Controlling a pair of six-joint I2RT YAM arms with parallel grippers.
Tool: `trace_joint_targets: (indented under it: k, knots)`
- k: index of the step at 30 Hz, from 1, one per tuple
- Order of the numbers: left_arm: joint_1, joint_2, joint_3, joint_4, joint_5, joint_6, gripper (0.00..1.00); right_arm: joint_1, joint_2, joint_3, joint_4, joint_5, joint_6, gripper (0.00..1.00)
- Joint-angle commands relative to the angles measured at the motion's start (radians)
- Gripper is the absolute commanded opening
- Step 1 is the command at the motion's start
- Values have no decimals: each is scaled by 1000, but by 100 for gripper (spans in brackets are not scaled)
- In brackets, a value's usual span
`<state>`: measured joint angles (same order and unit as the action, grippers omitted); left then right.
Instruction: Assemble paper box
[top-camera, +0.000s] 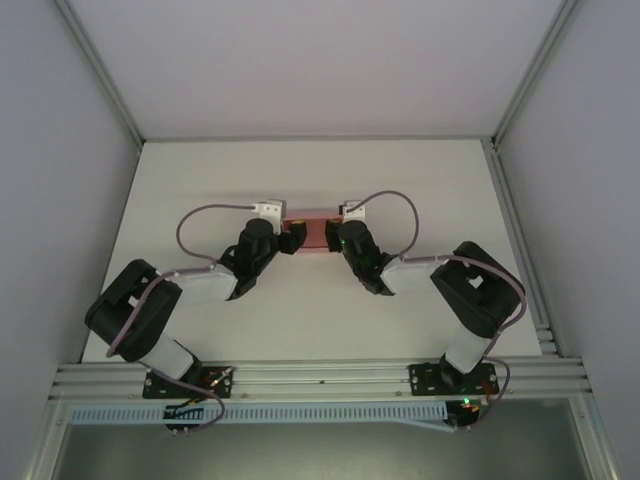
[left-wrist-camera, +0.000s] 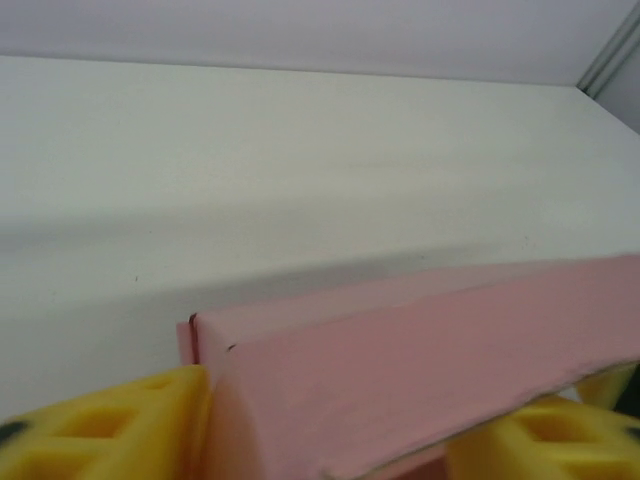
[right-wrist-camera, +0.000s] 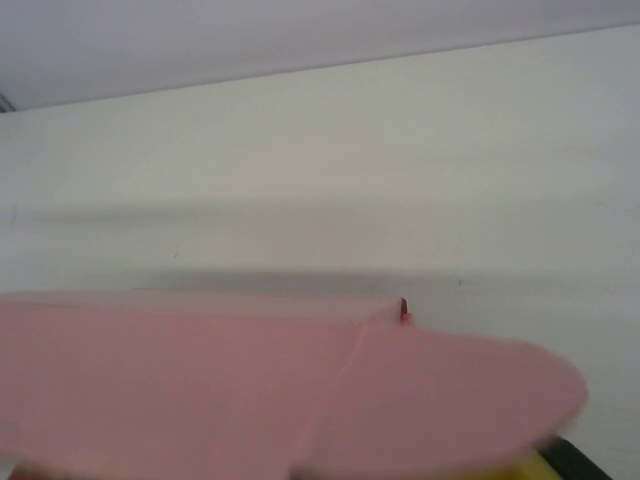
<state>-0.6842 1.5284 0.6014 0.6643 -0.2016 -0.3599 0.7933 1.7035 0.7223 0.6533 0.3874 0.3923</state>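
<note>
The pink paper box (top-camera: 312, 232) lies on the white table (top-camera: 300, 170) mid-table, between the two arms. My left gripper (top-camera: 292, 240) is at its left end. In the left wrist view its yellow fingers (left-wrist-camera: 100, 430) stand wide apart, and the folded box (left-wrist-camera: 400, 370) lies between them and over the right one. My right gripper (top-camera: 336, 238) is at the box's right end. In the right wrist view the box (right-wrist-camera: 200, 380) with a rounded flap (right-wrist-camera: 470, 390) hides the jaws, apart from a sliver of yellow finger (right-wrist-camera: 528, 468).
White walls enclose the table on three sides. Aluminium rails run along the near edge (top-camera: 320, 378) and the right side (top-camera: 520, 240). Grey cables (top-camera: 205, 215) loop above both wrists.
</note>
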Motion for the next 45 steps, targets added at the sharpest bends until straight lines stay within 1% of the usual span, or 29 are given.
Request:
trace_joint_targets:
  k: [1,3,4,5,6,8,12,13,14,16,19,21,24,26,28,31,35,37,39,40,43,45]
  knots:
    - [-10,-70,-33,-60,-36,2,80,12,-52,-36,-45,-16,-9,35]
    - [-14,-111,-47,-99,-43,1,87,16,-79,-49,-69,-25,-23,36]
    - [-16,-132,-52,-120,-46,2,91,18,-90,-56,-83,-25,-24,39]
    - [-17,-152,-54,-146,-50,-3,97,21,-101,-63,-98,-32,-26,41]
    - [-18,-179,-58,-169,-51,-5,100,21,-118,-69,-118,-39,-27,47]
    - [-21,-232,-56,-228,-59,-9,99,27,-157,-86,-160,-61,-33,61]
    - [-22,-341,-4,-410,-87,-26,100,40,-279,-124,-240,-109,-34,82]
    - [-24,-366,21,-458,-85,-28,100,42,-318,-134,-254,-117,-35,90]
    - [-24,-389,52,-509,-88,-37,100,43,-363,-140,-276,-132,-41,100]
    - [-25,-423,112,-603,-88,-37,100,44,-440,-132,-341,-150,-51,100]
    - [-20,-420,241,-771,-167,-70,100,46,-516,-55,-479,-132,-84,100]
    - [-7,-378,346,-890,-207,-97,100,45,-524,9,-533,-96,-121,100]
    - [50,-288,461,-986,-195,-132,100,39,-475,107,-571,-27,-128,100]
    - [102,-221,514,-1002,-138,-157,100,25,-413,190,-610,4,-122,100]
    - [145,-154,557,-999,-56,-145,100,-2,-338,289,-674,18,-92,100]
    - [196,-66,605,-1004,47,-130,100,-58,-214,410,-767,-21,-34,100]
    - [251,26,611,-972,194,-121,100,-130,-63,526,-875,-141,30,100]
    - [270,69,603,-954,258,-117,100,-153,-6,546,-897,-180,55,100]
    - [283,106,595,-940,297,-112,100,-162,32,544,-895,-200,65,100]
    - [288,123,586,-922,343,-107,100,-164,51,540,-890,-204,63,100]
    - [300,164,563,-874,436,-109,100,-164,88,524,-888,-223,69,100]
    - [301,188,545,-842,470,-111,98,-163,101,505,-873,-235,81,100]
